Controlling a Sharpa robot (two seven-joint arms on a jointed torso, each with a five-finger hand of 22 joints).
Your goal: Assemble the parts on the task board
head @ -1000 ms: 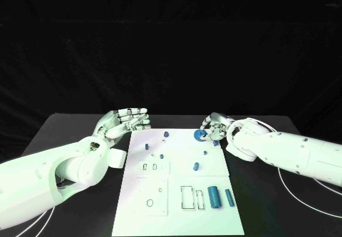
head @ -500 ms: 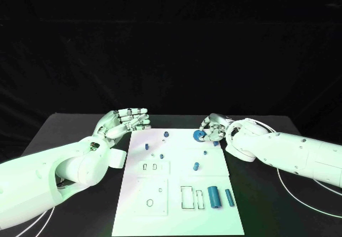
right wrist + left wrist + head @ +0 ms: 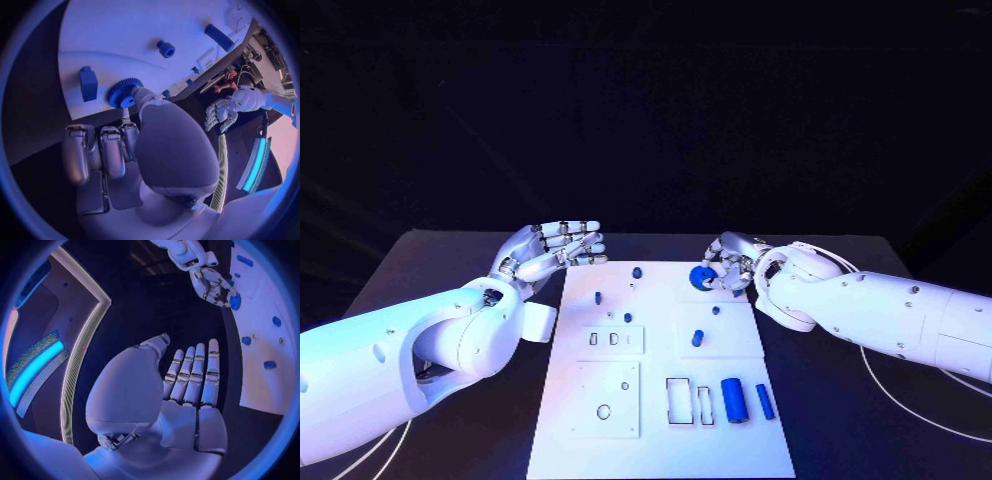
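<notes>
A: The right hand (image 3: 730, 268) pinches a round blue toothed gear wheel (image 3: 702, 274) at the far right corner of the white flat task board (image 3: 661, 420). From the right wrist view the wheel (image 3: 124, 92) sits at the fingertips, right at the board's surface; whether it is already seated on a peg I cannot tell.

B: And the left hand (image 3: 553, 248)?

A: It holds nothing, fingers straight and apart, raised beside the board's far left corner, well away from the wheel.

B: What could go wrong?

A: The grip looks shallow, only on the wheel's rim. If the wheel goes down tilted, I'd expect it to jam or slip out and roll off the board's edge onto the black bench (image 3: 430, 260).

B: Anything near enough to get knocked?

A: A small blue block (image 3: 88, 82) stands just beside the wheel, and a short blue peg (image 3: 165, 48) is nearby. A sideways correction by the fingers could nudge either. The blue cylinders (image 3: 733, 398) at the near end are well apart.
</notes>
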